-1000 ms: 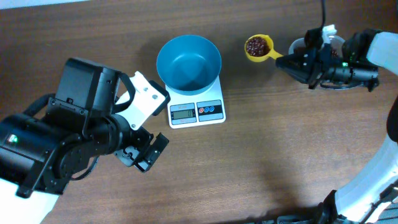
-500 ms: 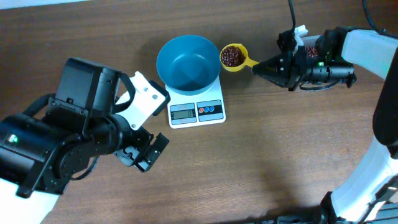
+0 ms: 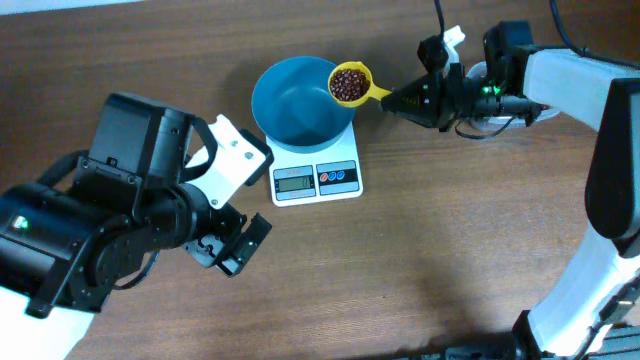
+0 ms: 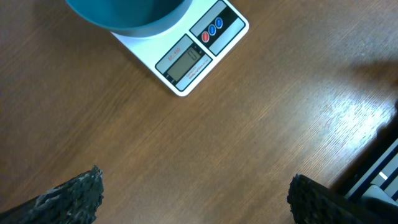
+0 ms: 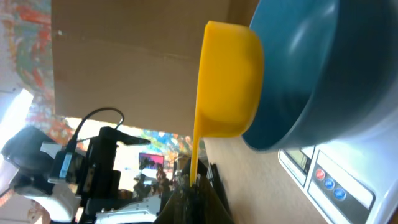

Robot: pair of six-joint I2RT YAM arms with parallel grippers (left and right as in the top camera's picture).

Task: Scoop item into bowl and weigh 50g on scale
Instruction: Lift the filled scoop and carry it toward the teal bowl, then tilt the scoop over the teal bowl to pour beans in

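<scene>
While the right gripper [image 3: 400, 100] is clenched on the handle of the yellow scoop [image 3: 371, 92], the scoop's cup hangs over the right part of the bowl [image 3: 300, 100] rim, with its open side up. The beans [image 3: 347, 84] fill the cup as a dark red-brown heap. Whether the cup touches the rim cannot be told: the right wrist view shows its yellow underside close against the teal wall of the bowl [image 5: 311, 68].

The bowl sits on the scale [image 3: 316, 178] and covers the rear part of the platform. The display and the red and blue buttons remain exposed at the front. The scale stands on the table [image 3: 440, 230] near the middle of the far edge.

The left gripper [image 3: 235, 245] is released, with its jaws spread wide. It hangs over bare wood toward the left edge, nearer than the scale and close to its left side. In the left wrist view, both dark fingertips [image 4: 74, 196] sit at the bottom corners, with the scale [image 4: 186, 56] above them.
</scene>
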